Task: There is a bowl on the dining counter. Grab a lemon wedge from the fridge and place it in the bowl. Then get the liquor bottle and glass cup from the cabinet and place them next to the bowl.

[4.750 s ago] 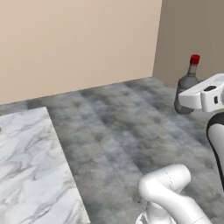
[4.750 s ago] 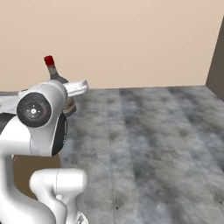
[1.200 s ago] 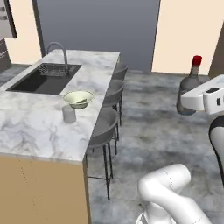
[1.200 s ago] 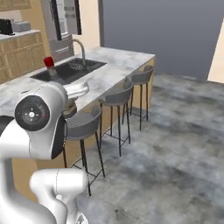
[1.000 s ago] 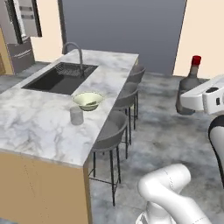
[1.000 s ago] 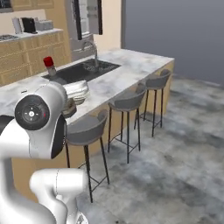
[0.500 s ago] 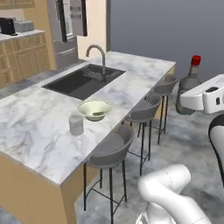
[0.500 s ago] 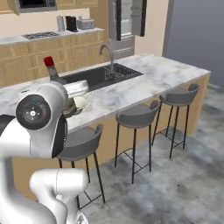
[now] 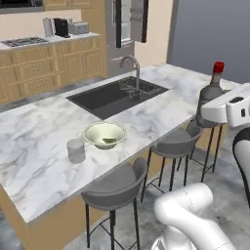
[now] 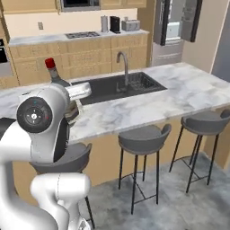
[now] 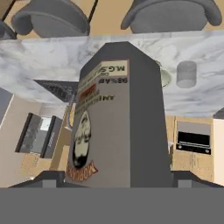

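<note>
My gripper (image 11: 116,177) is shut on the liquor bottle (image 9: 211,93), a dark bottle with a red cap, held upright in the air off the counter's right end. In the hand view the liquor bottle (image 11: 118,122) shows its label close up. The pale green bowl (image 9: 105,134) sits on the marble dining counter (image 9: 39,161) with a lemon wedge (image 9: 110,140) inside. The glass cup (image 9: 76,150) stands just left of the bowl. Past the bottle, the hand view shows the glass cup (image 11: 187,74) and the bowl's rim (image 11: 164,78).
A sink (image 9: 117,95) with a faucet (image 9: 131,63) is set into the counter behind the bowl. Grey stools (image 9: 114,183) (image 9: 176,141) line the counter's near side. The fridge (image 9: 129,19) and wooden cabinets (image 9: 44,68) stand along the back wall.
The whole scene has shifted as the base drove and turned; the counter with bowl and cup is nearer and more central. The bottle stays in the gripper.
</note>
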Motion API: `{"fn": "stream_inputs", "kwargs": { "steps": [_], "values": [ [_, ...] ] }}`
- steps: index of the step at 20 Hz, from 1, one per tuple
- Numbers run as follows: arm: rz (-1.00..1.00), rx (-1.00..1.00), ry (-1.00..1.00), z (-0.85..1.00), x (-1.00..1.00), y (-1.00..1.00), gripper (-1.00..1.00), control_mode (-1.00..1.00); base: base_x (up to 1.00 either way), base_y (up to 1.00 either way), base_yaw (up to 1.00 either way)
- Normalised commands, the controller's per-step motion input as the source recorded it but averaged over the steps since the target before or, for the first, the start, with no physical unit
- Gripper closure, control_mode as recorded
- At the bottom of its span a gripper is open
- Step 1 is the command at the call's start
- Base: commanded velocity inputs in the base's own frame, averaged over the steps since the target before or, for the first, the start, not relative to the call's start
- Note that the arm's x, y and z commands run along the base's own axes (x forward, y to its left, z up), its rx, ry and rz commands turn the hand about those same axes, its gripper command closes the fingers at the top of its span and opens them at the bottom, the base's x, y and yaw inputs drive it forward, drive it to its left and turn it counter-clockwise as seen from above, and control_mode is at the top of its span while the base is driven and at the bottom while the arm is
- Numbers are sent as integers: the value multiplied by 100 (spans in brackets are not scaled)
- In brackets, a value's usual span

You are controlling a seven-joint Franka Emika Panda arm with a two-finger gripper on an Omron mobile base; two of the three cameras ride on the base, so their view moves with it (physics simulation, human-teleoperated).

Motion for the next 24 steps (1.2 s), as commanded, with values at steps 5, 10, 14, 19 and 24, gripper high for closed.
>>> {"fn": "stream_inputs", "kwargs": {
  "steps": [5,10,14,19,24],
  "values": [
    [0,0,0,0,0,0,100,100,39,-64,49],
    [0,0,0,0,0,0,100,100,40,-61,52],
    [0,0,0,0,0,0,100,100,44,-18,38],
    [0,0,0,0,0,0,100,100,60,2,23],
    [10,-1,3,-16,30,0,100,-100,44,2,12]
  ]
}}
